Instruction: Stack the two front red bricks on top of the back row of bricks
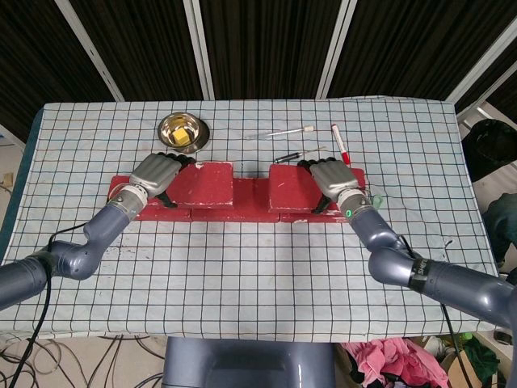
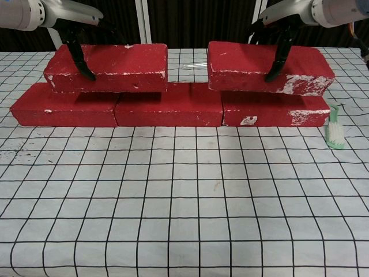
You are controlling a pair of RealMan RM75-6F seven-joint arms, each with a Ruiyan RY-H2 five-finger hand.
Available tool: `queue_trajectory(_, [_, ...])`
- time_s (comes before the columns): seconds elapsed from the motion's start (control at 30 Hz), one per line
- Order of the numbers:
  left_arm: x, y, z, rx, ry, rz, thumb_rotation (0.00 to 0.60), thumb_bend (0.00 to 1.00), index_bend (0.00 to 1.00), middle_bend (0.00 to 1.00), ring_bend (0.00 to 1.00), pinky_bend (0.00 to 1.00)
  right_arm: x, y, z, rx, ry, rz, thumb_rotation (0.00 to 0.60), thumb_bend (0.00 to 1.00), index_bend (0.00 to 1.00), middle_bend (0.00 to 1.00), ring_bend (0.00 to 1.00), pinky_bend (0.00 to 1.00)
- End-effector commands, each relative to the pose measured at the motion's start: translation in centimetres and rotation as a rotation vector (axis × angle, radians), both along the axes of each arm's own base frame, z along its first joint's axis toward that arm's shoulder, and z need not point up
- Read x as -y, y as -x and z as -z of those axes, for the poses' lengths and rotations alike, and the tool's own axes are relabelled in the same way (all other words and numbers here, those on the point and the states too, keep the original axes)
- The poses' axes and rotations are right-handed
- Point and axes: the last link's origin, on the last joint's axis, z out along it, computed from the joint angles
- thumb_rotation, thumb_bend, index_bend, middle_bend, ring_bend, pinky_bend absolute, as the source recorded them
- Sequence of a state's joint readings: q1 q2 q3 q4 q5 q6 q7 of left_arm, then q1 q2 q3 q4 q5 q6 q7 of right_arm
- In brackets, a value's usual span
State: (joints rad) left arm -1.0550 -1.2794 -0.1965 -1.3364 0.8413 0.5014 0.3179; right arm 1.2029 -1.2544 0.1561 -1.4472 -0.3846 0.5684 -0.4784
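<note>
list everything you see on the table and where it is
red rectangular bricks, back row: three, red, end to end across the table's middle
left upper red brick: one, red, over the row's left part, held
right upper red brick: one, red, over the row's right part, held
round steel bowl: one, silver, yellow piece inside, behind the row on the left
clear tube: one, behind the row
dark slim tool: one, behind the row
red-tipped white marker: one, back right
green-handled toothbrush: one, by the row's right end
checked tablecloth: one, white with dark lines
left robot hand: grips left upper brick
right robot hand: grips right upper brick
</note>
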Motion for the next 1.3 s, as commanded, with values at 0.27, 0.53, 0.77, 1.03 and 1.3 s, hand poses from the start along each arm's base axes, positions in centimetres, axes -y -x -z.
queue_trajectory(0.27, [-0.5, 0.3, 1.5, 0.04, 0.035, -0.003, 0.6, 0.29, 0.19, 0.25, 0.18, 0.28, 0.3, -2.1, 3.0, 0.006, -0.057, 0.001, 0.6, 0.0, 0.2, 0.2, 0.15, 0.11])
queue_trajectory(0.53, [-0.4, 0.9, 1.4, 0.04, 0.053, -0.001, 0.6, 0.29, 0.19, 0.24, 0.17, 0.28, 0.6, -3.0, 4.6, 0.008, -0.064, -0.006, 0.6, 0.0, 0.2, 0.2, 0.15, 0.11])
queue_trajectory(0.77, [-0.3, 1.5, 0.8, 0.031, 0.06, -0.006, 0.6, 0.29, 0.19, 0.24, 0.17, 0.27, 1.0, -3.7, 5.7, -0.008, -0.06, -0.022, 0.6, 0.0, 0.2, 0.2, 0.15, 0.11])
queue_trajectory(1.03, [-0.4, 1.5, 0.9, 0.014, 0.079, -0.006, 0.6, 0.29, 0.19, 0.24, 0.17, 0.27, 1.5, -4.1, 6.5, -0.012, -0.058, -0.022, 0.6, 0.0, 0.2, 0.2, 0.15, 0.11])
queue_trajectory(1.3, [-0.8, 1.3, 1.2, 0.005, 0.086, -0.009, 0.6, 0.29, 0.19, 0.24, 0.17, 0.27, 1.9, -4.7, 6.7, -0.014, -0.059, -0.025, 0.6, 0.0, 0.2, 0.2, 0.15, 0.11])
